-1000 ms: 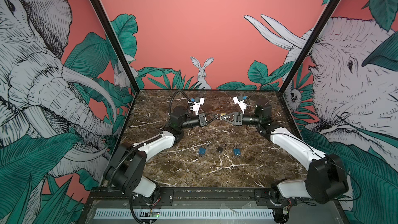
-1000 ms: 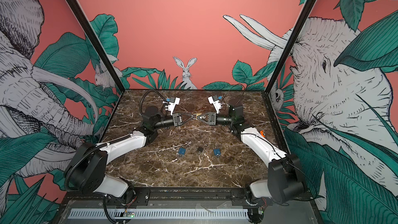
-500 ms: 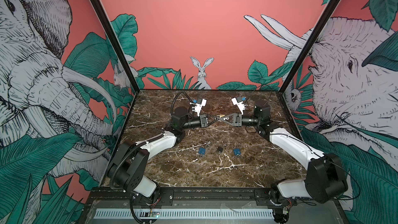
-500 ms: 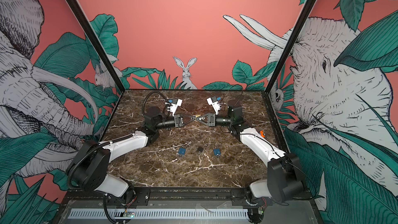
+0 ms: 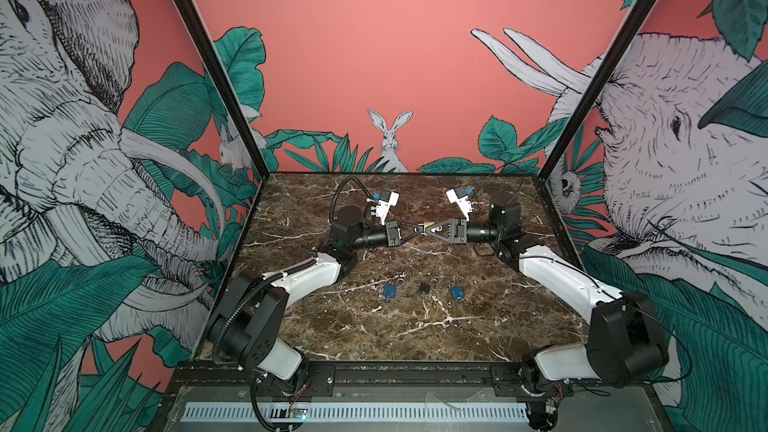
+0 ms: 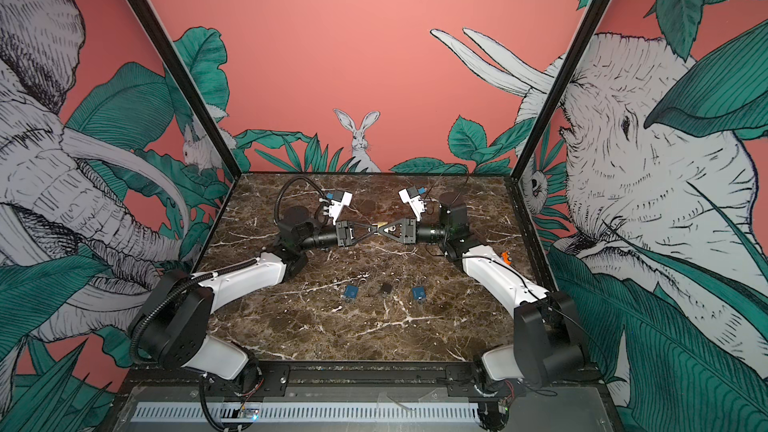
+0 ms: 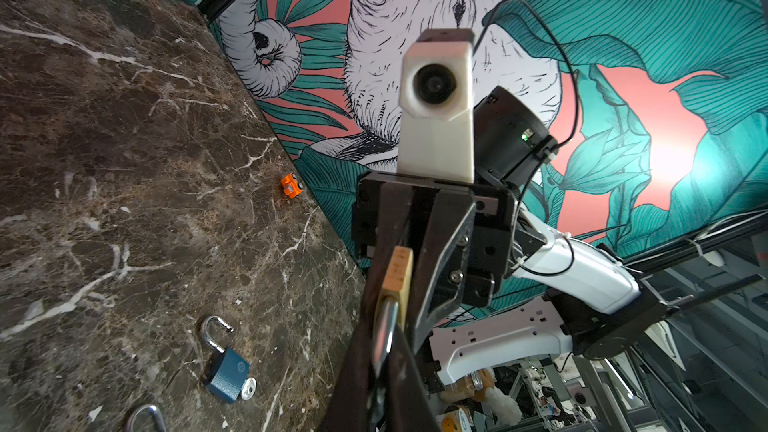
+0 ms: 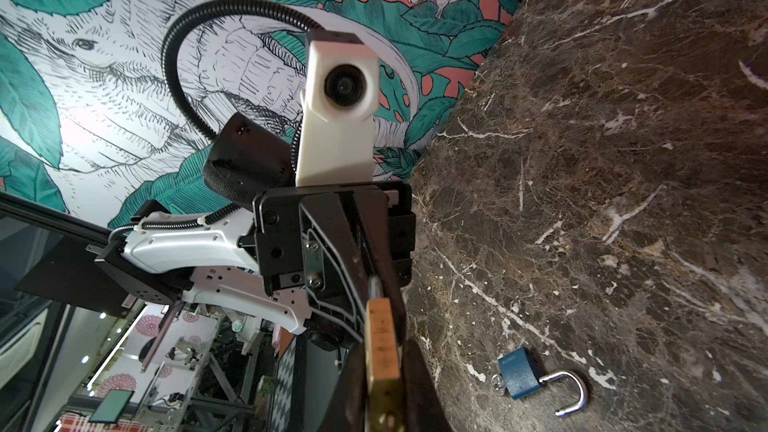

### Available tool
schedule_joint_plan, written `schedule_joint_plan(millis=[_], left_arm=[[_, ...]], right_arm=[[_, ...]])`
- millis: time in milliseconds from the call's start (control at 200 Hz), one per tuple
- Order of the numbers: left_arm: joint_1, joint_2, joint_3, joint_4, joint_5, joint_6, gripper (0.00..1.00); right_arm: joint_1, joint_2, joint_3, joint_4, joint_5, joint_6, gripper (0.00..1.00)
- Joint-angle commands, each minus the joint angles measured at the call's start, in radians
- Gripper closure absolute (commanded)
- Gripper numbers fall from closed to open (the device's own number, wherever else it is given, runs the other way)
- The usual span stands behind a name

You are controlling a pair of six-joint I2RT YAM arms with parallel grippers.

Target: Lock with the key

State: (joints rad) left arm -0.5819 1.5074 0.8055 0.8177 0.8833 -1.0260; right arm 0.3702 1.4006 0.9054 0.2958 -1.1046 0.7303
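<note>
**Left claw**: enters from 9 o'clock, pinched nearly shut on the silver shackle of the brass padlock.
**Right claw**: enters from 3 o'clock, fingers set narrowly against the padlock's body.
**Location:** padlock held aloft between both claws, over the 12 o'clock end of the bench.
**Key:** not discernible.
**Toward 6 o'clock, on the bench:** blue padlock, black padlock, second blue padlock.
**Handling note:** probably best to align both claws on one axis, press the shackle squarely home, and grip the body firmly meanwhile.
</note>
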Motion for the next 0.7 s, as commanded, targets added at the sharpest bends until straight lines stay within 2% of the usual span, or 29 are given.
schedule_joint_plan(millis=[0, 100, 415, 585, 695], left_arm=[[-0.013, -0.011, -0.014, 0.22, 0.101, -0.062, 1.0], [-0.003, 0.0, -0.022, 0.244, 0.102, -0.08, 1.0], [-0.001, 0.014, -0.024, 0.25, 0.102, -0.084, 1.0], [-0.001, 0.024, -0.023, 0.238, 0.1, -0.081, 1.0], [0.001, 0.027, -0.02, 0.229, 0.095, -0.078, 1.0]], right_arm=[[-0.002, -0.008, -0.036, 0.037, 0.078, 0.026, 0.78], [-0.01, -0.024, -0.047, 0.045, 0.07, 0.036, 0.74], [-0.033, -0.054, -0.078, 0.092, 0.072, 0.07, 0.73], [-0.036, -0.067, -0.092, 0.157, 0.061, 0.118, 0.77], [-0.036, -0.073, -0.095, 0.167, 0.053, 0.125, 0.85]])
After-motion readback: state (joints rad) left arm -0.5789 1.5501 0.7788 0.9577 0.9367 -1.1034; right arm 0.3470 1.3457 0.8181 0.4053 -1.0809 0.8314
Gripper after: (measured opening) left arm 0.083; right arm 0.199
